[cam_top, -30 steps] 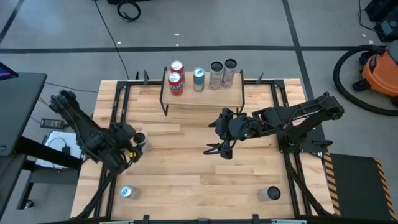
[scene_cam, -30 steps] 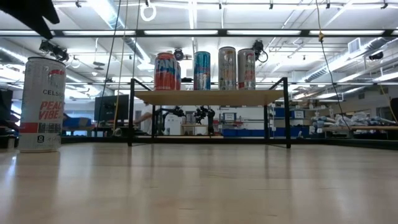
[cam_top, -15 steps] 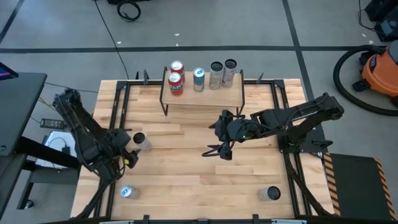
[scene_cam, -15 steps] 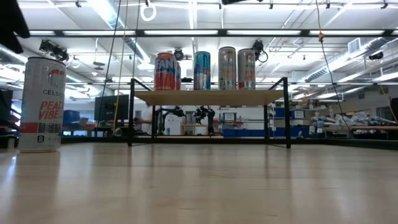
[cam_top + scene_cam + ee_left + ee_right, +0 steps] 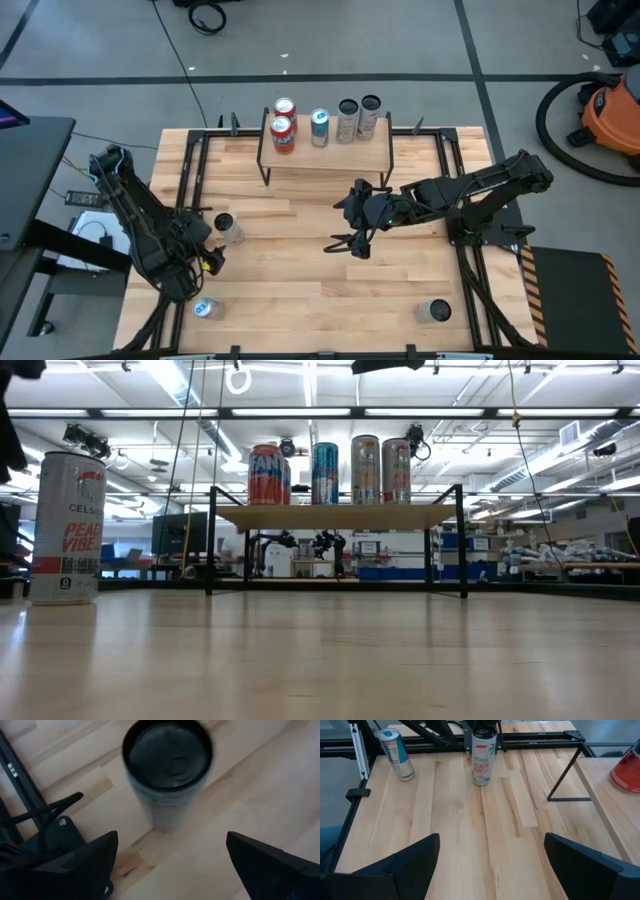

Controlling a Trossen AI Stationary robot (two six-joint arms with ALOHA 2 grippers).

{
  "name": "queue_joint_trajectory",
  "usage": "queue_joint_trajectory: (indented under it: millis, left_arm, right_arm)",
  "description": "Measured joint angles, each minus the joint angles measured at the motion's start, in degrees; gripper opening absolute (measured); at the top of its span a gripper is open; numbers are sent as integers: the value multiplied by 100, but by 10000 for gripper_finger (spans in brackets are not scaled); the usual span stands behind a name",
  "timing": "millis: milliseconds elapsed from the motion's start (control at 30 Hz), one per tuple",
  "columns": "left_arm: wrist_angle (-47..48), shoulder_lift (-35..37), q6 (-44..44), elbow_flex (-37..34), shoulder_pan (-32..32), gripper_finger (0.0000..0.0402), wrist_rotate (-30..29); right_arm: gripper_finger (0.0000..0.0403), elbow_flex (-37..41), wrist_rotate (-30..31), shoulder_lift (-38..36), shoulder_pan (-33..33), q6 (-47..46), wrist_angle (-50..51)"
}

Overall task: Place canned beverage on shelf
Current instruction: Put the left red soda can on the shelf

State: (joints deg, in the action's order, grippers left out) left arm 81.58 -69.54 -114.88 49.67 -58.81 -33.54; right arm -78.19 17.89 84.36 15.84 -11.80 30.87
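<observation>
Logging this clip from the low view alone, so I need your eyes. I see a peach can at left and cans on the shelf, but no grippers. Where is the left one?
Observer: The left gripper hangs just short of the peach can, fingers open, holding nothing.
Operator: And the right one?
Observer: The right gripper is over the table's middle, in front of the shelf, fingers open and empty.
Operator: Any cans I can't see?
Observer: Two more stand near the table edge opposite the shelf: a blue-topped can on the left and a grey-topped can on the right.
</observation>
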Motion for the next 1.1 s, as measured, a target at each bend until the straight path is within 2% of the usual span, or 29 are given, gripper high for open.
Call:
queue_joint_trajectory:
  millis: [200,333,700,833,967,1100]
  left_arm:
    - [-266,2,-254,-486,0,373,-23]
    - [-827,2,-251,-783,0,373,-456]
    - [-1651,4,-164,-1469,232,373,-1290]
    - [-1791,5,-26,-1594,368,373,-1335]
    - [-1876,4,-19,-1743,526,373,-1713]
    - [-2151,4,35,-1918,689,373,-1787]
  right_arm:
    - [369,0,0,-1,0,-2,-2]
    - [369,0,0,1,-1,-1,-1]
    - [369,0,0,1,-2,0,-5]
    - [369,0,0,0,0,-2,-21]
    - [369,0,0,0,-2,0,-22]
    - [369,0,0,1,-2,15,-49]
